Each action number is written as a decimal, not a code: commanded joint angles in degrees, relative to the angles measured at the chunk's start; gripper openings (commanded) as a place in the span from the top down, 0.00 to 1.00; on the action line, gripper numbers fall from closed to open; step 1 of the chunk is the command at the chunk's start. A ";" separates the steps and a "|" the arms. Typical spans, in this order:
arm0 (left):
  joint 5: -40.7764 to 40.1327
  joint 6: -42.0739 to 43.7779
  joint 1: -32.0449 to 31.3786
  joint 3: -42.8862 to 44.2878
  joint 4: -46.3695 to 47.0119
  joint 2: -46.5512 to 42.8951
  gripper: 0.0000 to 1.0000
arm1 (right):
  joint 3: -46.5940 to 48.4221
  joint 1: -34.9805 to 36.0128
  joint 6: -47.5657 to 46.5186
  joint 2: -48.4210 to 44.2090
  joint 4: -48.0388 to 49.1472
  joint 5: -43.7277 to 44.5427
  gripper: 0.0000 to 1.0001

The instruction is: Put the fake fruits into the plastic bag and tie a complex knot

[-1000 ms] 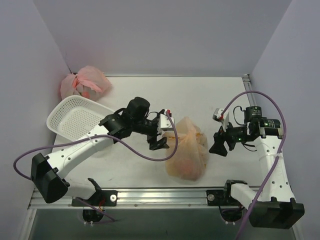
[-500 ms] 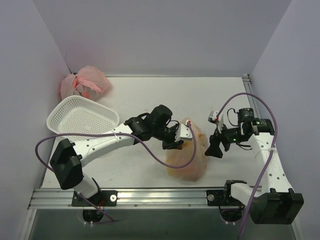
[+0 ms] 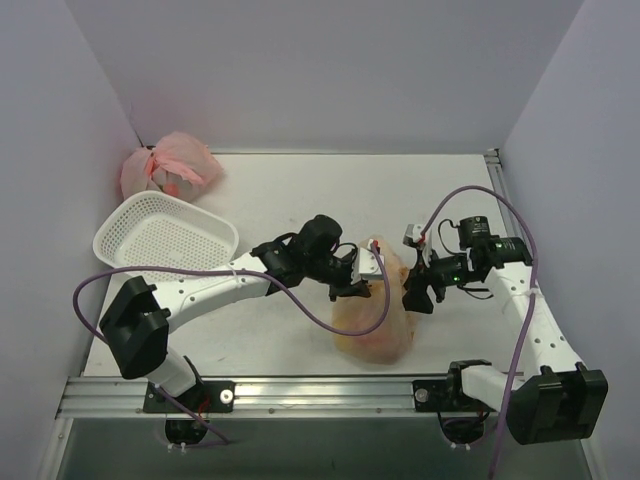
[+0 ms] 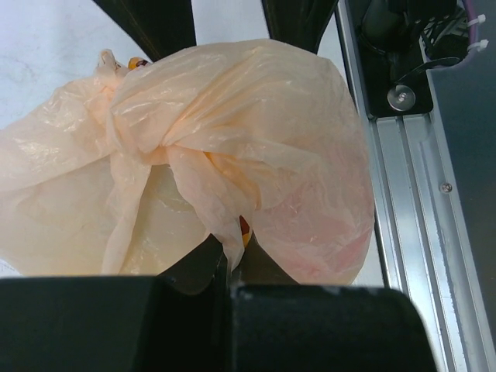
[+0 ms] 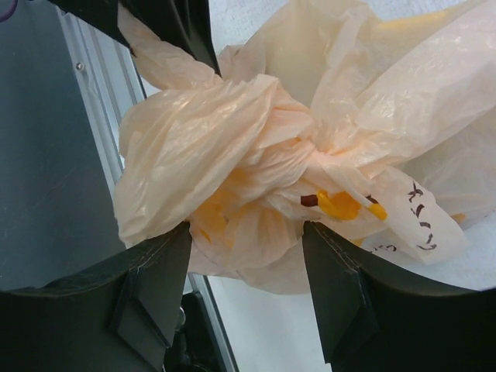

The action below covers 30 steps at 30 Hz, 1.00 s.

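The left end effector [image 4: 229, 267] is pinched shut on a twisted tail of the plastic bag [image 4: 256, 116], while the right end effector [image 5: 246, 232] stands open with its fingers either side of the gathered lobe beside the knotted neck, clamping nothing. The bag lies on the bench [image 3: 300, 200] between the two, the fake fruits [image 4: 314, 232] only a reddish blur through the film, so the tying step looks to be in hand, and next the right should close on its lobe so both can pull apart. The left arm stretches low across the bench from its base, and the right arm folds at the elbow, wrist turned inward.
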 commanded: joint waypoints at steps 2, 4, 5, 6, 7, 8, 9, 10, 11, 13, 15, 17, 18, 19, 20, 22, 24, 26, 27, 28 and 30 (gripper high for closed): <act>2.58 -1.14 -0.13 0.31 4.40 -0.20 1.00 | -1.76 1.46 5.67 0.44 5.56 -1.35 0.41; 2.76 -1.14 -0.13 0.22 4.49 -0.20 1.00 | -2.03 1.99 6.99 0.44 7.94 -1.09 0.41; 2.76 -1.32 -0.13 0.31 4.57 -0.20 1.00 | -2.12 2.08 7.61 0.78 8.38 -1.09 0.43; 2.85 -1.41 -0.13 0.31 4.58 -0.11 1.00 | -2.03 2.25 7.87 0.96 8.82 -1.17 0.55; 2.33 -1.58 -0.13 0.48 3.97 -0.11 1.00 | -1.85 2.34 7.96 1.31 8.83 -1.17 0.63; 1.80 -1.58 0.13 0.57 3.61 -0.11 1.00 | -1.59 2.34 8.22 1.23 8.74 -0.74 0.71; 1.36 -1.67 0.48 0.57 3.26 -0.28 1.00 | -1.59 2.34 8.23 1.05 8.48 -0.30 0.81; 1.27 -2.02 1.01 0.31 3.00 -0.98 1.00 | -1.59 2.34 8.31 0.70 8.30 0.57 0.86; 1.27 -2.81 1.71 0.04 2.82 -1.33 1.00 | -1.68 2.17 8.31 -0.17 8.21 2.24 0.92; 1.27 -3.17 4.17 -0.57 2.12 -2.65 1.00 | -1.94 1.64 7.00 -1.32 7.25 3.57 1.00; 1.18 -1.77 6.53 -1.01 -0.43 -3.53 1.00 | -1.77 0.59 4.90 -2.90 5.15 4.97 1.00; 0.57 -0.36 8.30 -1.71 -3.15 -5.20 1.00 | -0.71 -0.03 4.10 -3.61 3.65 5.94 1.00; 0.48 0.17 9.96 -1.98 -4.12 -5.90 1.00 | -0.19 -1.08 3.31 -3.69 1.64 6.29 1.00; 0.39 0.70 11.02 -2.68 -5.60 -7.21 1.00 | 1.21 -1.96 1.83 -3.61 0.66 6.30 1.00; 0.21 1.83 11.82 -3.03 -6.32 -7.84 1.00 | 1.92 -2.66 1.20 -3.43 -0.22 6.38 1.00; -0.58 3.94 13.57 -4.34 -8.16 -10.02 1.00 | 4.02 -4.07 -0.99 -3.00 -2.68 6.91 1.00; -1.89 5.09 14.19 -5.31 -8.87 -11.44 1.00 | 5.17 -6.18 -2.05 -2.64 -4.35 7.26 1.00; -2.68 6.75 14.64 -6.54 -10.01 -13.37 1.00 | 7.01 -7.41 -3.45 -1.85 -5.41 7.88 1.00; -3.04 7.11 14.72 -6.81 -10.28 -13.99 1.00 | 7.63 -7.76 -3.98 -1.59 -6.63 7.88 1.00; -3.47 7.38 14.90 -6.99 -10.63 -14.86 1.00 | 8.34 -8.03 -4.34 -1.24 -7.08 7.88 1.00; -3.57 7.73 15.78 -7.60 -10.80 -15.92 1.00 | 10.09 -8.73 -4.78 -0.97 -7.87 8.05 1.00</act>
